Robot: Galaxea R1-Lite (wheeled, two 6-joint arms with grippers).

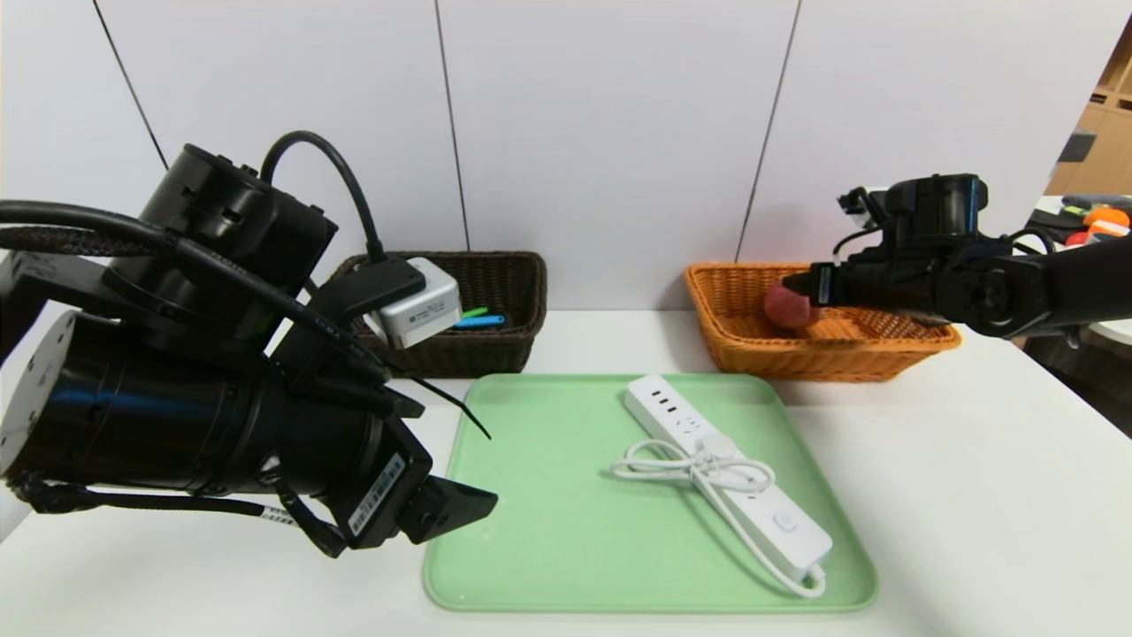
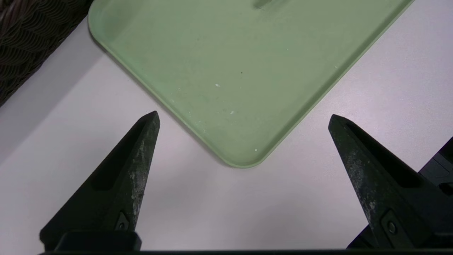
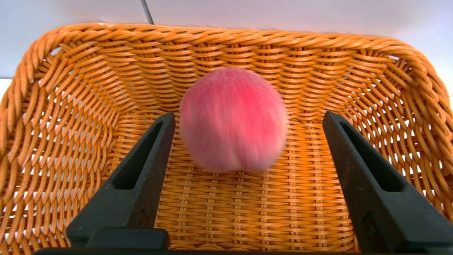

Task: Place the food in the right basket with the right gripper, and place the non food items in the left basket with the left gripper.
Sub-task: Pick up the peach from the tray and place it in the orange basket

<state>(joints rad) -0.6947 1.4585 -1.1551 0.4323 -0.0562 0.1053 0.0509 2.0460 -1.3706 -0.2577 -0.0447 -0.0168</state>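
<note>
**Peach loose between spread fingers over the orange basket**

In the head view the right gripper (image 1: 800,287) reaches over the near rim of the orange basket (image 1: 734,341) at the far right of the white table (image 1: 973,495), with a pink peach (image 1: 790,306) at its tip; from there it is hard to say whether the fruit is gripped. The right wrist view settles it: the right gripper (image 3: 247,122) has its fingers (image 3: 148,159) apart, with a gap showing on one side of the peach (image 3: 231,118), which is smeared by motion blur inside the basket (image 3: 70,106), above its woven floor.

The left gripper (image 2: 244,118) hangs by the near left corner of the green tray (image 2: 230,71), its fingers (image 2: 141,152) spread wide with nothing between them (the head view shows only one dark tip of it (image 1: 455,506)).

Only the head view shows the white power strip (image 1: 730,473) lying diagonally on the tray (image 1: 548,548) with its cable coiled over it, and the dark basket (image 1: 495,341) at the far left, holding a blue and a green object (image 1: 478,318) partly hidden behind the left arm
</note>
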